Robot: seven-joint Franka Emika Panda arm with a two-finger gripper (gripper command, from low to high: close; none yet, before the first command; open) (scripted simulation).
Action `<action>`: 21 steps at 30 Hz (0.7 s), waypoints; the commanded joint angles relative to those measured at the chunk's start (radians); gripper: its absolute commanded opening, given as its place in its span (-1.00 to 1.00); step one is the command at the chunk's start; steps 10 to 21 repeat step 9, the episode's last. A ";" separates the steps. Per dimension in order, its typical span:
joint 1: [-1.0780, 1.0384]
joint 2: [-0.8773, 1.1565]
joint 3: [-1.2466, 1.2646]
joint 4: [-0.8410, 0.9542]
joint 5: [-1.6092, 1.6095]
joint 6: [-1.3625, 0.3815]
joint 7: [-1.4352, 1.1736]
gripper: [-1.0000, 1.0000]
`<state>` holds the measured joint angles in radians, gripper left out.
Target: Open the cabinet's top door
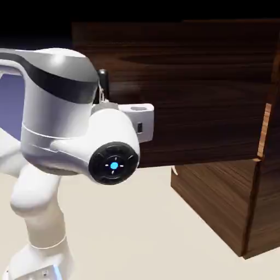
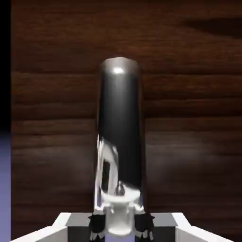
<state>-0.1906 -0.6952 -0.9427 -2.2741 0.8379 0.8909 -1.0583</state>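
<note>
The cabinet (image 1: 229, 202) of dark walnut wood stands at the right of the exterior view. Its top door (image 1: 197, 93) is a wide dark panel reaching left well past the lower body's corner, so it stands swung out from the front. An orange seam (image 1: 264, 131) shows at its right edge. In the hand view the door's curved silver handle (image 2: 120, 127) rises large up the middle, with dark wood (image 2: 189, 118) behind it. My gripper (image 2: 120, 228) is shut on the handle's lower end, with a dark fingertip on each side. In the exterior view my wrist hides the fingertips.
My white arm (image 1: 54, 120) fills the left of the exterior view, its forearm and wrist close in front of the door panel. The beige table top (image 1: 136, 229) stretches between my base and the cabinet's lower panel (image 1: 213, 197).
</note>
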 commanded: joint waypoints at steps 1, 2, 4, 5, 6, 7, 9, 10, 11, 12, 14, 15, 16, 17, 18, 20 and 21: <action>0.036 0.024 -0.034 0.033 -0.010 -0.024 -0.011 -1.00; 0.073 0.046 -0.068 0.065 -0.019 -0.047 -0.021 -1.00; 0.145 0.084 -0.136 0.124 -0.034 -0.090 -0.040 -1.00; 0.181 0.101 -0.170 0.152 -0.041 -0.110 -0.049 -1.00; 0.218 0.114 -0.203 0.179 -0.047 -0.128 -0.055 -1.00; 0.254 0.125 -0.235 0.203 -0.053 -0.143 -0.060 -1.00; 0.326 0.141 -0.299 0.249 -0.063 -0.171 -0.068 -1.00; 0.326 0.141 -0.299 0.249 -0.063 -0.171 -0.068 -1.00; 0.326 0.141 -0.299 0.249 -0.063 -0.171 -0.068 -1.00; 0.326 0.141 -0.299 0.249 -0.063 -0.171 -0.068 -1.00; 0.326 0.141 -0.299 0.249 -0.063 -0.171 -0.068 -1.00; 0.326 0.141 -0.299 0.249 -0.063 -0.171 -0.068 -1.00; 0.326 0.141 -0.299 0.249 -0.063 -0.171 -0.068 -1.00; 0.326 0.141 -0.299 0.249 -0.063 -0.171 -0.068 -1.00; 0.326 0.141 -0.299 0.249 -0.063 -0.171 -0.068 -1.00; 0.326 0.141 -0.299 0.249 -0.063 -0.171 -0.068 -1.00; 0.326 0.141 -0.299 0.249 -0.063 -0.171 -0.068 -1.00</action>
